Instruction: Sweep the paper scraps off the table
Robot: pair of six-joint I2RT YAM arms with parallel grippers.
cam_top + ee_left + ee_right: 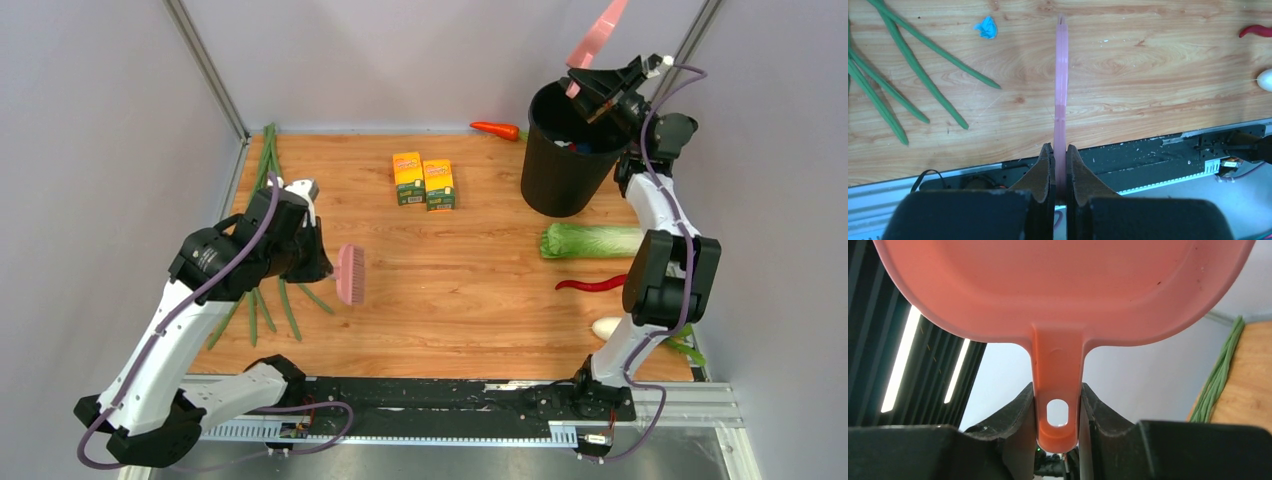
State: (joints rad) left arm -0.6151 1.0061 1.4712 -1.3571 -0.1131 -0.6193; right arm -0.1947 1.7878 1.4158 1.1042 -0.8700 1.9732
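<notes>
One light-blue paper scrap (pixel 986 27) lies on the wooden table (pixel 1148 75) beside the green bean stalks (pixel 913 65); in the top view it is hidden under my left arm. My left gripper (pixel 326 266) is shut on a pink brush (pixel 350 275), held high over the table's left side (pixel 470 300). The brush shows edge-on in the left wrist view (pixel 1061 75). My right gripper (pixel 592 92) is shut on the handle (pixel 1058 400) of the pink dustpan (pixel 598 35), tilted steeply up over the black bin (pixel 565 160). The pan's inside (pixel 1063 285) looks empty.
Two yellow-orange boxes (pixel 425 182) stand at the back middle. A carrot (pixel 497 130) lies just left of the bin. A cabbage (pixel 590 240), red chili (pixel 590 285) and white radish (pixel 607 327) lie on the right. Green stalks (pixel 266 165) run along the left edge.
</notes>
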